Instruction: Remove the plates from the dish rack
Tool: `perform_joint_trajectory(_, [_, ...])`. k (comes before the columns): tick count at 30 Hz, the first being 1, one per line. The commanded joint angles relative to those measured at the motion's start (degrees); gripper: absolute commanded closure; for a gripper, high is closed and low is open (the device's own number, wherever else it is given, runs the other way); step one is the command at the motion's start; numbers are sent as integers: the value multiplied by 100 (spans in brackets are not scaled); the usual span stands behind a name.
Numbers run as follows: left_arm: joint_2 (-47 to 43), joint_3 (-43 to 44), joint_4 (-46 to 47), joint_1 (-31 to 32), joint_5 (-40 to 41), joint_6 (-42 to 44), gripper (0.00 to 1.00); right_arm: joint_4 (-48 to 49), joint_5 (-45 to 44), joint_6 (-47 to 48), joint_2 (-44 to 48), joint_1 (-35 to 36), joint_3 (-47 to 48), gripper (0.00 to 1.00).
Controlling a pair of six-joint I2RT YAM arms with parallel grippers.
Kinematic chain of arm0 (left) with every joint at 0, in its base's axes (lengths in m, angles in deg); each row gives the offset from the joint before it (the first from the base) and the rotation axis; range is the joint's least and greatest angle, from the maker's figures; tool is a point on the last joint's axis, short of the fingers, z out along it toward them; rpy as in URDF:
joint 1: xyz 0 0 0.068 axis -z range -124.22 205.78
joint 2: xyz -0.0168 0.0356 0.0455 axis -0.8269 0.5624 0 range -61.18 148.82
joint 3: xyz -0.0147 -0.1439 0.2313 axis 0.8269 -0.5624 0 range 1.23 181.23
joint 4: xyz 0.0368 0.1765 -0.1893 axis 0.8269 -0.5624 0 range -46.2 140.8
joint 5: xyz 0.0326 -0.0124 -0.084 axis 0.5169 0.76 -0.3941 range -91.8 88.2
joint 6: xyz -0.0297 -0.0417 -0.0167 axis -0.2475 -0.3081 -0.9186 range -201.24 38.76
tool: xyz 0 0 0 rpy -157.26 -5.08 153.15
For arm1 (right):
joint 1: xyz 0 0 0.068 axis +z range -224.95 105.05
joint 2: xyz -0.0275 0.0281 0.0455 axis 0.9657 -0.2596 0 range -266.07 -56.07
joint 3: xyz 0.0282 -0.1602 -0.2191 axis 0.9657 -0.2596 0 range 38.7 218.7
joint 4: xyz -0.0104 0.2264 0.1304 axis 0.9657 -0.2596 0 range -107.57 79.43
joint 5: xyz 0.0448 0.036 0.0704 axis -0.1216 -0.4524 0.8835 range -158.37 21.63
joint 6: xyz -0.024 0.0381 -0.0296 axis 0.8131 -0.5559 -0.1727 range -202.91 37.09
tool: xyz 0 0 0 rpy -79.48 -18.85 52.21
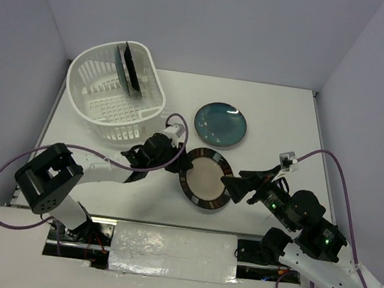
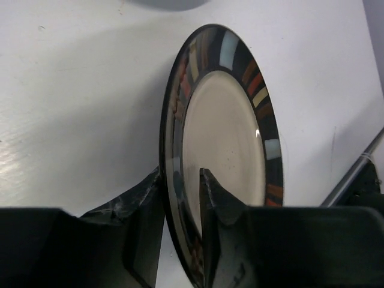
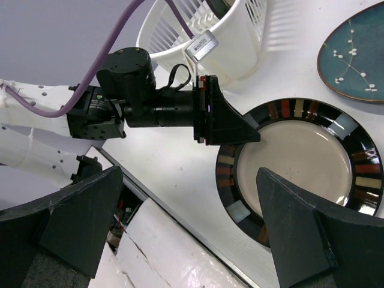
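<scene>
Left wrist shows my left gripper (image 2: 181,174) letting go of the beige plate (image 2: 225,144) at its rim, and my wide-open right gripper (image 1: 232,184) is still, well above the plate.

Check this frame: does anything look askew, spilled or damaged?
Nothing stands out. The beige-centred plate looks intact, with the jaws of the left gripper around its rim. The teal plate lies flat, and the dish rack stands upright with plates slotted inside.

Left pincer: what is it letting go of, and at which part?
The left pincer is letting go of the beige-centred plate at its dark rim, one finger to each side; the right pincer holds nothing.
</scene>
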Motion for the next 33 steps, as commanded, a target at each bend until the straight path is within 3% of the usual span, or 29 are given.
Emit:
perform_joint_trajectory(1, [-69,-18,460,72,321,34,58,24,-20,54,60,42,201,0])
perform_joint_trajectory(4, [-87,-53,355,116,410,96,50,24,-38,54,95,34,192,0])
perform_joint_trajectory(18, [-131,70,-419,450,1639,237,32,33,-20,54,174,34,192,0])
perform_joint_trajectory(27, [71,350,-875,608,2219,281,28,7,-20,62,262,42,192,0])
perform_joint_trajectory(33, [-200,893,-1657,932,3133,420,29,-11,-12,63,341,42,201,0])
